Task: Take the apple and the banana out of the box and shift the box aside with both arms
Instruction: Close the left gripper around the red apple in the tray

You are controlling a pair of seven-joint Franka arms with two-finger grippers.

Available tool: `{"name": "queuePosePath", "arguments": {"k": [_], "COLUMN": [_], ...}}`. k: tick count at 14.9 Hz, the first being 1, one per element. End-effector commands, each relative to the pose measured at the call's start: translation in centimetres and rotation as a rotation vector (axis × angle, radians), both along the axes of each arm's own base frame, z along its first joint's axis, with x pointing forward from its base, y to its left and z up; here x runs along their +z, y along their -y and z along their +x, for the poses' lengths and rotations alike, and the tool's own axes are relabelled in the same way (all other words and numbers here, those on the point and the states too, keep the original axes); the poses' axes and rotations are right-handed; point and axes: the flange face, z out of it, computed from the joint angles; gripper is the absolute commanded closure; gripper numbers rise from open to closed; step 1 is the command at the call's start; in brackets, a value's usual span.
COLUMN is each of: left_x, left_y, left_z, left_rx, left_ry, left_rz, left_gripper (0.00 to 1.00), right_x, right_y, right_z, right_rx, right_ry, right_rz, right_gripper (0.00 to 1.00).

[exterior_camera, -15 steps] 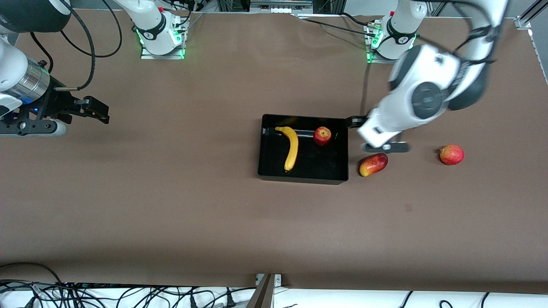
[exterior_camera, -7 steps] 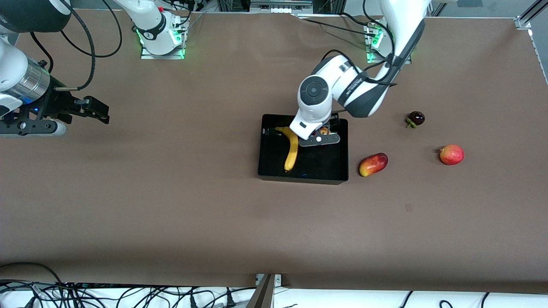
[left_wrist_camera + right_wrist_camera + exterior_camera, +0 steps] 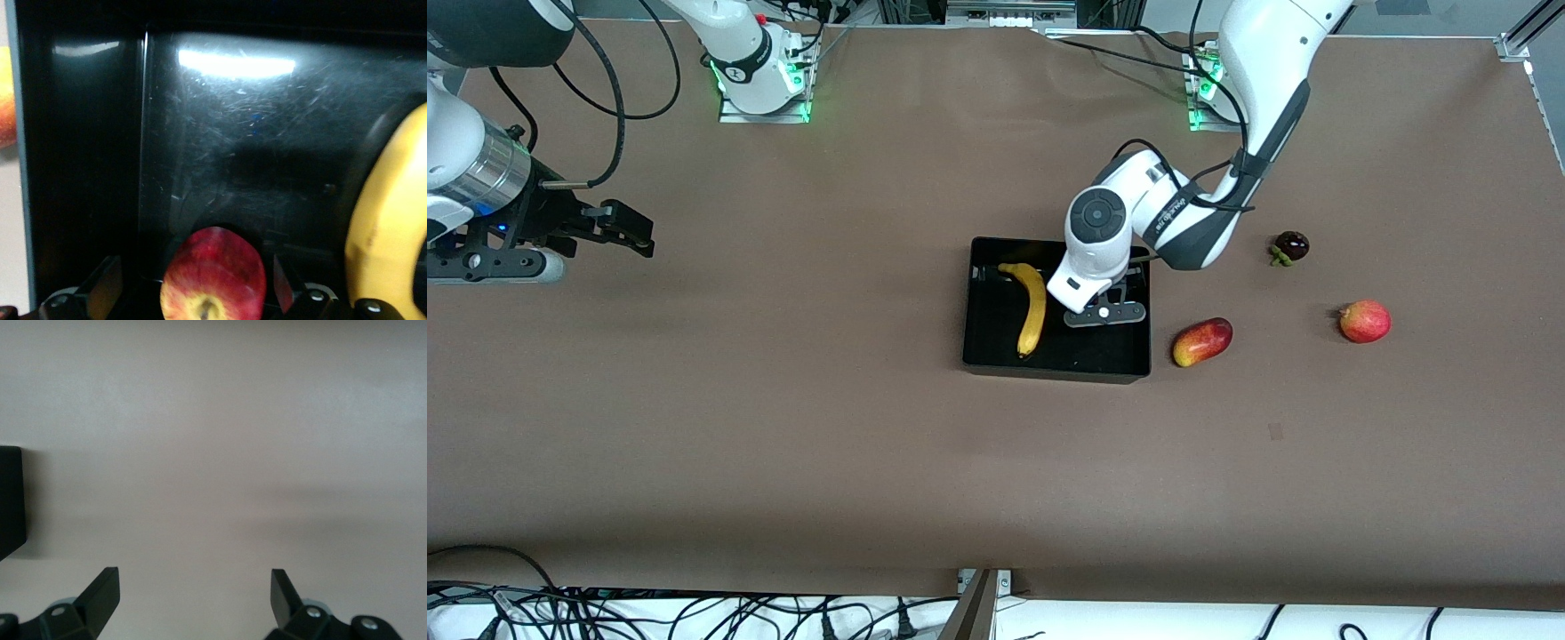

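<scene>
Overhead, in the front view, the shallow rectangular black plastic box sat near the middle of the brown table. The long curved yellow banana lay inside it, toward the right arm's end. The left gripper hung over the box's other half, its wrist hiding whatever lay beneath. Just beside the box, toward the left arm's end, lay an oblong red-and-yellow mango; further that way rested a round red fruit with a small crown tip, and a small dark purple fruit sat farther from the camera. The right gripper waited over bare table at the right arm's end, well apart from everything.

From the left wrist view, the small round red apple with yellowish streaks rested on the glossy box floor between the left gripper's fingers, which stood wide and apart from it. The banana ran alongside, and a sliver of the mango showed past the box wall.

From the right wrist view, the right gripper's fingers were spread wide over empty table, with a corner of a black object at the edge.
</scene>
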Motion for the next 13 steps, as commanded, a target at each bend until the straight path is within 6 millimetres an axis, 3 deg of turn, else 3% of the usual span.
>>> {"name": "queuePosePath", "arguments": {"k": [1,5,6,7,9,12,13], "left_x": [-1.3,-2.5,-2.5,-2.4,-1.7,1.0,3.0], "left_y": [0.2,0.3,0.2,0.2,0.6,0.3,-0.3], "left_z": [-0.6,-1.0,-0.9,-0.8,-0.4,1.3,2.5], "left_rx": [-0.03,-0.052,-0.062,-0.061,-0.05,0.005,0.018], "left_ry": [-0.016,-0.041,-0.044,-0.044,-0.039,-0.082,-0.094], "left_rz": [-0.001,-0.001,-0.001,-0.004,-0.022,-0.117,-0.143], "left_gripper": [0.0,0.0,0.16,0.44,0.65,0.65,0.64], "right_x": [0.4,0.4,0.4,0.4,0.4,0.4,0.4], "right_y": [0.2,0.2,0.2,0.0,0.1,0.2,0.2], "right_z": [-0.3,-0.3,-0.3,-0.3,-0.3,-0.3,-0.3], "right_rx": [0.0,-0.001,-0.001,0.003,0.001,-0.001,-0.001], "right_ry": [0.003,0.003,0.003,0.003,0.003,0.003,0.003], "right_rz": [-0.012,-0.012,-0.012,-0.011,-0.011,-0.012,-0.012], "right_gripper": [0.0,0.0,0.0,0.0,0.0,0.0,0.0]}}
